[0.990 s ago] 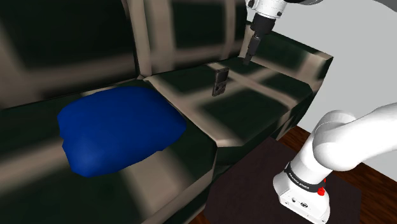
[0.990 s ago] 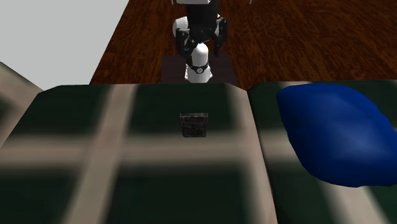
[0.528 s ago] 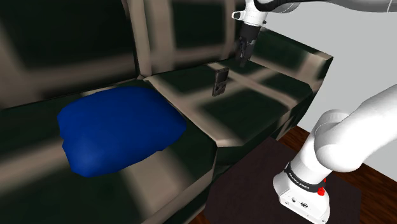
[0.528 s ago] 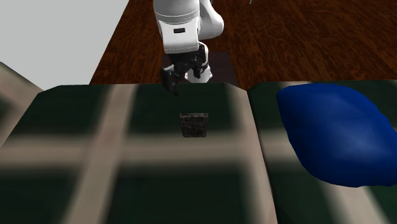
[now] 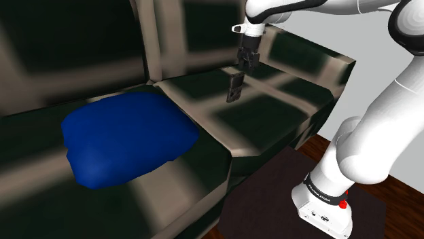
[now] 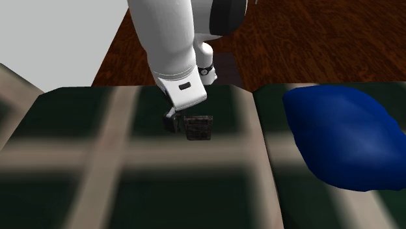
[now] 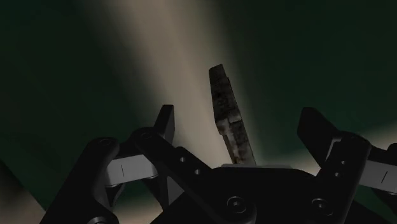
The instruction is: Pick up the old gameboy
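The old gameboy [image 5: 235, 87] is a small dark, worn slab standing on edge on the dark green sofa seat [image 5: 272, 112]. It also shows in the second exterior view [image 6: 198, 128]. My black gripper [image 5: 243, 64] hangs just above it, pointing down, and sits at its side in the second exterior view [image 6: 172, 122]. In the wrist view the gripper [image 7: 239, 121] is open, and the gameboy [image 7: 230, 118] stands edge-on between the two fingers [image 7: 167, 121], touching neither.
A big blue cushion [image 5: 126, 139] lies on the neighbouring seat, also seen in the second exterior view [image 6: 345, 133]. The sofa backrest [image 5: 197, 34] rises behind the gameboy. An armrest [image 5: 319, 61] closes the seat's far side. Wooden floor [image 6: 293, 39] lies by the stand [image 5: 326, 204].
The arm has swung toward the shoulder view's left and come down. The gripper went from beside and above the gameboy to straddling it. The gameboy has not moved.
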Motion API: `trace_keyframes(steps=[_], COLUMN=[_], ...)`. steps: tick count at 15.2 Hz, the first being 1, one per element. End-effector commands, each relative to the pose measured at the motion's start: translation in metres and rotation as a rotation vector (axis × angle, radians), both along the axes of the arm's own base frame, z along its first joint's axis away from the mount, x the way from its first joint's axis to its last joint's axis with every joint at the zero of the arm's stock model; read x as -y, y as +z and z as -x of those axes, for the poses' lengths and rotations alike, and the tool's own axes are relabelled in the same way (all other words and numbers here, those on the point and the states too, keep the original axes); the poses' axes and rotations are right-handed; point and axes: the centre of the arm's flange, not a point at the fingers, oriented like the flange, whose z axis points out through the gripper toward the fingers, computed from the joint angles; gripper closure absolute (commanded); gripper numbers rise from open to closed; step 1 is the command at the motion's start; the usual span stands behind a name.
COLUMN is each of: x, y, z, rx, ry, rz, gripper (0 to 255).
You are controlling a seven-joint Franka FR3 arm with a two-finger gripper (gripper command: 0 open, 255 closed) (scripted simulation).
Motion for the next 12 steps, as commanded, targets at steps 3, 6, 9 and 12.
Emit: trace_keyframes(steps=[3, 6, 9, 12], x=[0.002, 0.002, 0.001, 0.002], y=[-0.02, -0.033, -0.033, -0.033], z=[-0.002, -0.002, -0.002, -0.002], rx=[-0.002, -0.002, -0.002, -0.002], ry=[0.012, 0.012, 0.012, 0.012], rz=[0.001, 0.001, 0.001, 0.001], gripper=[0, 0, 255, 255])
